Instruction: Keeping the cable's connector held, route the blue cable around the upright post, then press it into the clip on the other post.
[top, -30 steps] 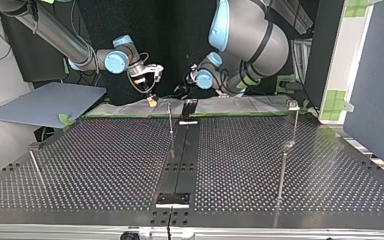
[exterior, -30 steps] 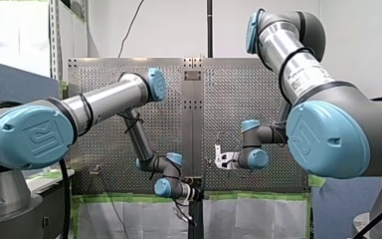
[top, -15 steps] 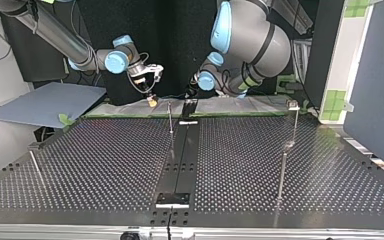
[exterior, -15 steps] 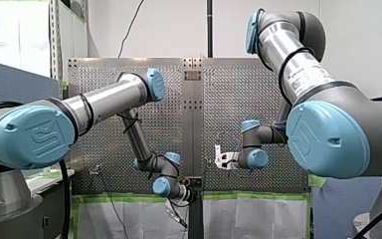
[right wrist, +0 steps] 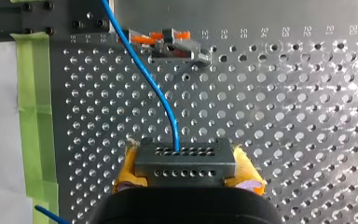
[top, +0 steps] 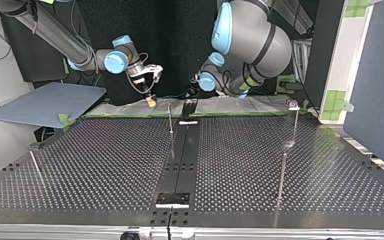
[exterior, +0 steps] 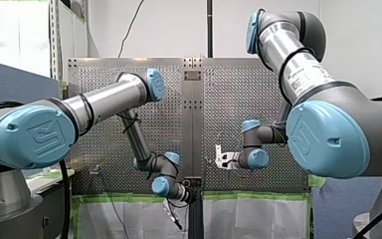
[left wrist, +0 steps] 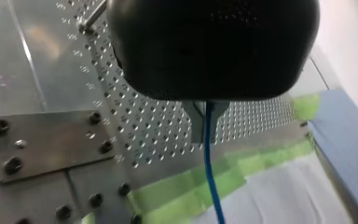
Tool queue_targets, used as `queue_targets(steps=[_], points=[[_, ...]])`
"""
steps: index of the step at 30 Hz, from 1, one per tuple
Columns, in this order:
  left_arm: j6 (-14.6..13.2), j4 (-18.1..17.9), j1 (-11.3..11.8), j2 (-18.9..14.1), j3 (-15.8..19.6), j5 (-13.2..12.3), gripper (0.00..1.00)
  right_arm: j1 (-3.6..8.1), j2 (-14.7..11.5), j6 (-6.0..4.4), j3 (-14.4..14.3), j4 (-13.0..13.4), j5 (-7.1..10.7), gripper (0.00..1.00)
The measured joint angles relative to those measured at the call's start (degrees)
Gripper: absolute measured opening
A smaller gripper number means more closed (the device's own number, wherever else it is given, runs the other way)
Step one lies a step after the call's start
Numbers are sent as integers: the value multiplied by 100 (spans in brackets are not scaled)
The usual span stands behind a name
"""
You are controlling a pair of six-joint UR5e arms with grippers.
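While still clamped on the blue cable (left wrist: 209, 168), left hand (left wrist: 205, 123) farther left in front view; right hand (right wrist: 186, 170) tight on connector (right wrist: 185, 157).

Right pincer (right wrist: 186, 171) clamps connector (right wrist: 185, 161) trailing blue cable (right wrist: 162, 101).

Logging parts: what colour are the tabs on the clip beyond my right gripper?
The clip tabs are orange; the right wrist view shows them best.

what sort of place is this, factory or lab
Probably a robotics lab bench: my left arm and my right arm hold a blue cable and its connector over a perforated table with an upright post and green tape.
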State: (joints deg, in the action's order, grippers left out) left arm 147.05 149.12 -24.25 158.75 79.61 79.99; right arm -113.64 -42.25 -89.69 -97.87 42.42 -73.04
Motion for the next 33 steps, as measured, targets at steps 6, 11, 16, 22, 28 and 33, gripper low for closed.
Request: queue_targets(steps=[6, 11, 16, 22, 28, 33], points=[[-381, 118, 89, -14, 130, 373, 0, 60, 2, -13, -4, -7, -176, 0], [-655, -82, 90, -23, 344, 595, 0, 113, 72, -8, -5, 20, -215, 0], [-922, -279, 31, -78, 398, 616, 0, 175, 280, 2, -4, 132, -226, 0], [-1251, -339, -44, -310, 447, 607, 0, 275, 368, -15, -2, 241, -203, 0], [-1439, -423, -86, -633, 681, 721, 0, 409, 377, -125, -5, 336, 34, 0], [-1577, -364, -126, -921, 765, 797, 0, 514, 378, -260, -7, 416, 230, 0]])
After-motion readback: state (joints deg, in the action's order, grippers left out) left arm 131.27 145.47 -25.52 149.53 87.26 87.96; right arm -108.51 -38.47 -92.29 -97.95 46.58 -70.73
